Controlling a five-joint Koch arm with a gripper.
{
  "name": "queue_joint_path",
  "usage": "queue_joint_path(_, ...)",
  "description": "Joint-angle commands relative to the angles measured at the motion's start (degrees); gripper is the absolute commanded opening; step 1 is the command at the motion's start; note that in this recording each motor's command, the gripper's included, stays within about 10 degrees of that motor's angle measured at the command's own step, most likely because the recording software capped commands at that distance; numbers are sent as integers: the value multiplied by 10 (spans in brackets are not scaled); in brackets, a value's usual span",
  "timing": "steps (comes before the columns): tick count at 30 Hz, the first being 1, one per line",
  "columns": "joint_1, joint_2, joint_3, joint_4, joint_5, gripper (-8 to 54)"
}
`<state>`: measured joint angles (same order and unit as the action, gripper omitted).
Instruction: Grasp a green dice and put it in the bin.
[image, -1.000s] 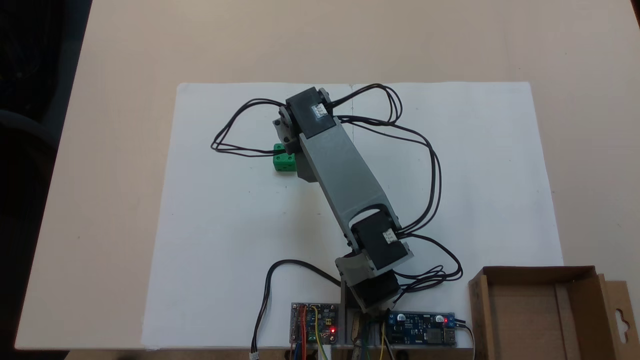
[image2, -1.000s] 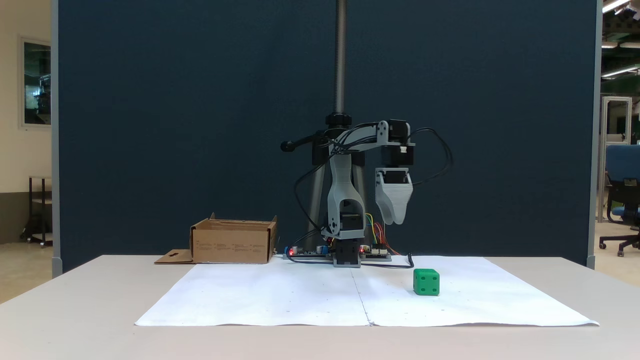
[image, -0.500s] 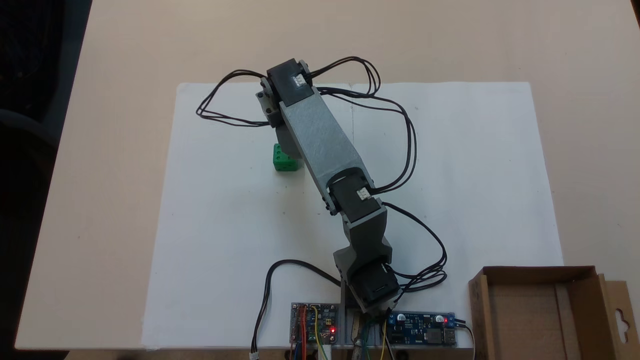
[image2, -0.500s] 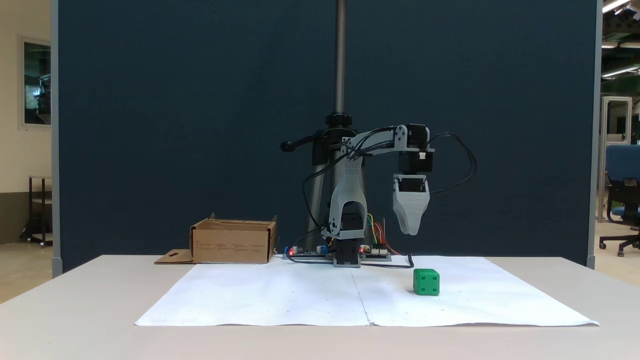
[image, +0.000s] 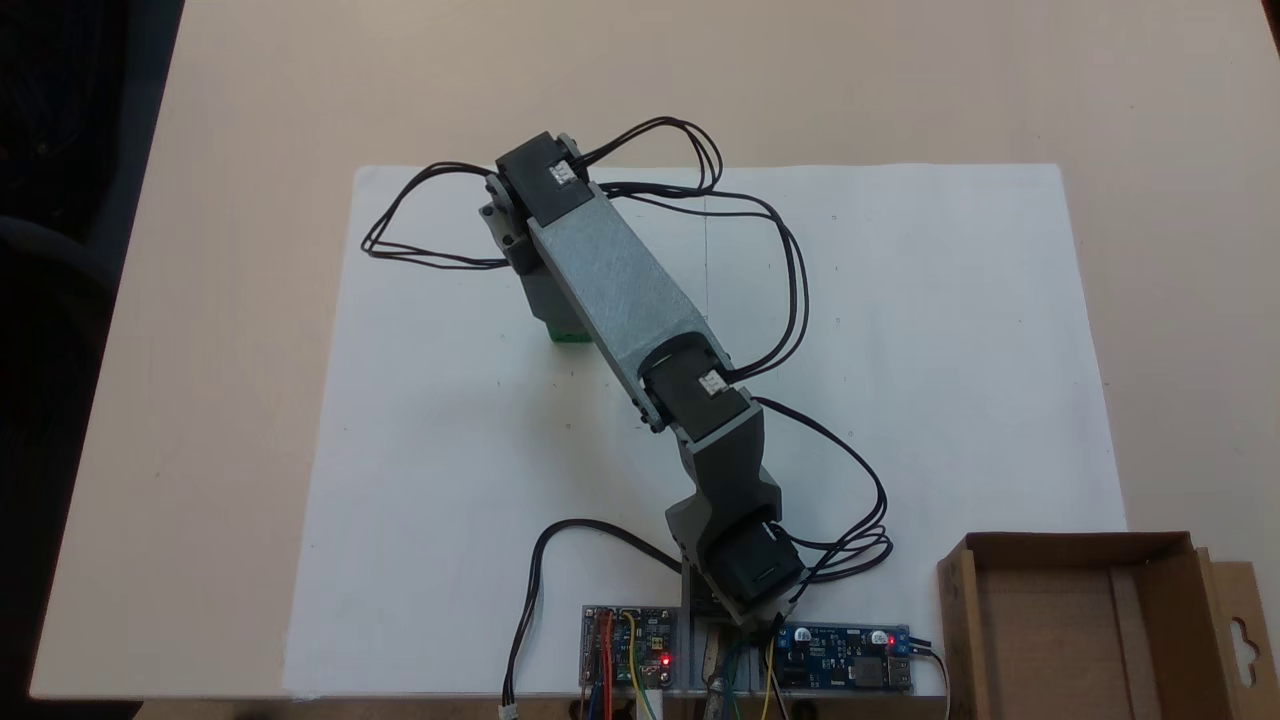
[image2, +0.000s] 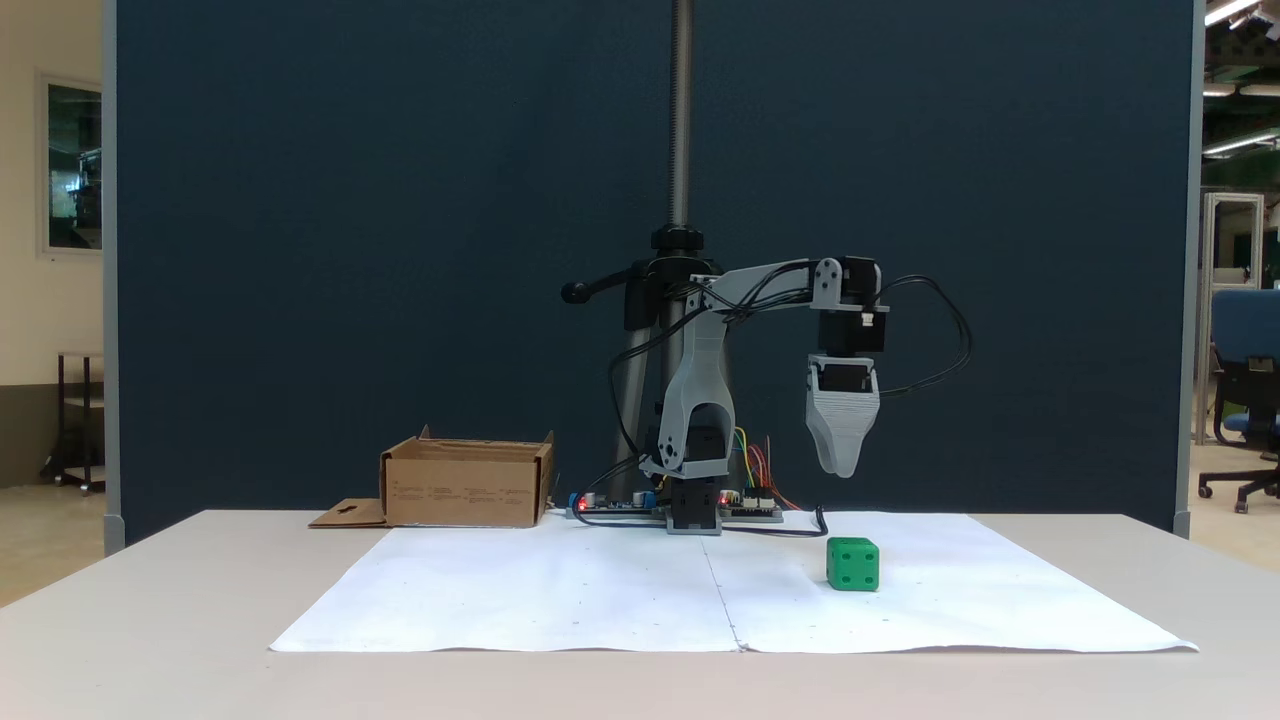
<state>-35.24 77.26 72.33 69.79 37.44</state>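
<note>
The green dice (image2: 853, 564) sits on the white paper, right of the middle in a fixed view. From above, just a green sliver of the dice (image: 570, 336) peeks out under the arm's grey forearm (image: 610, 290). My gripper (image2: 843, 468) hangs pointing straight down, well above the dice and almost over it, touching nothing. Its jaws line up one behind the other, so I cannot tell whether they are apart. The bin (image2: 465, 493), a brown cardboard box, stands at the back left, and from above the bin (image: 962, 620) lies at the lower right, nothing visible inside.
The white paper sheet (image: 900, 350) covers the middle of the beige table. Two circuit boards (image: 628, 655) (image: 845, 670) with lit red LEDs flank the arm's base. Black cables (image: 430, 255) loop out from the wrist. A metal pole (image2: 681, 110) and a dark partition stand behind.
The arm has stretched farther out from its base, carrying the gripper sideways until it hangs over the dice and hides most of it from above. The dice has not moved.
</note>
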Motion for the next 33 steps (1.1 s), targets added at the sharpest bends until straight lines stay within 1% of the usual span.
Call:
queue_joint_path(1,-14,2,-18,25,51,443)
queue_joint_path(9,-12,-25,-18,-3,64,446)
queue_joint_path(17,-11,-53,-18,-30,103,452)
queue_joint_path(23,-13,-92,-18,-59,107,452)
queue_joint_path(33,-27,-117,-17,-51,108,457)
